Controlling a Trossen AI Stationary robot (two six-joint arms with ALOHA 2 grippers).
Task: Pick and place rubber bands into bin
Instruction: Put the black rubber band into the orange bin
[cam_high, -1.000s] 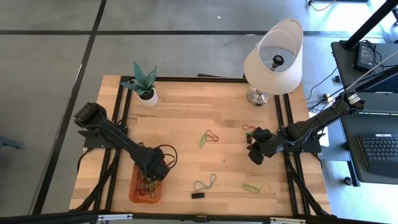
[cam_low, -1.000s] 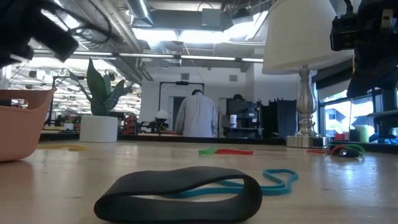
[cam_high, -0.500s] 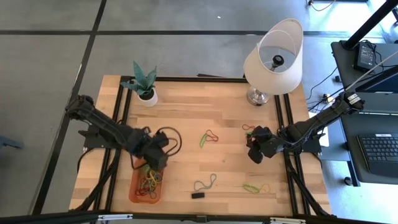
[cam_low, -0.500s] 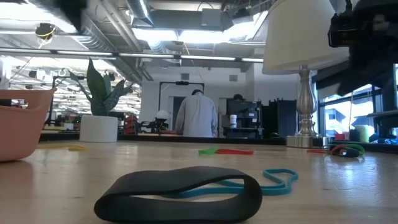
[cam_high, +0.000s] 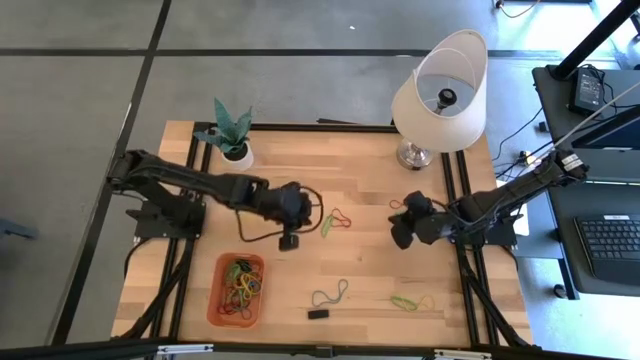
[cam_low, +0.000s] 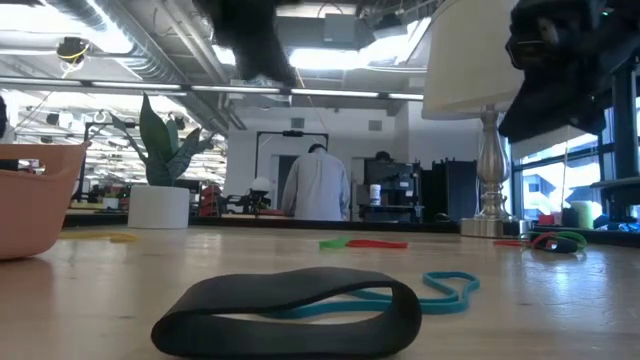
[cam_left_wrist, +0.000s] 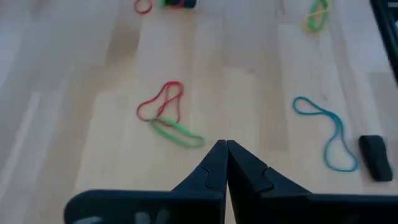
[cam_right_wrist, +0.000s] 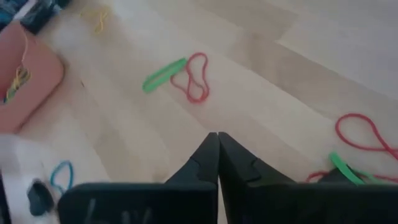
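Observation:
The orange bin (cam_high: 237, 290) stands near the table's front left with several rubber bands inside; its rim shows in the low view (cam_low: 30, 205). Loose rubber bands lie flat on the wood: a green and a red one (cam_high: 333, 221) (cam_left_wrist: 168, 118) mid-table, a blue one (cam_high: 328, 295), a yellow-green one (cam_high: 412, 301), and red and green ones (cam_high: 400, 207) by the right arm. My left gripper (cam_high: 303, 212) (cam_left_wrist: 225, 146) hovers shut and empty just left of the green and red pair. My right gripper (cam_high: 400, 235) (cam_right_wrist: 214, 138) hovers shut and empty on the right.
A small black block (cam_high: 318, 313) lies near the front edge beside the blue band. A white pot with a green plant (cam_high: 233, 140) stands at the far left, a lamp (cam_high: 438, 95) at the far right. A person stands in the room beyond the table (cam_low: 317, 185).
My left gripper has risen from over the bin and swung toward the table's middle and far side, turning as it went; it now hangs beside the green and red bands. The bands in the bin stay there.

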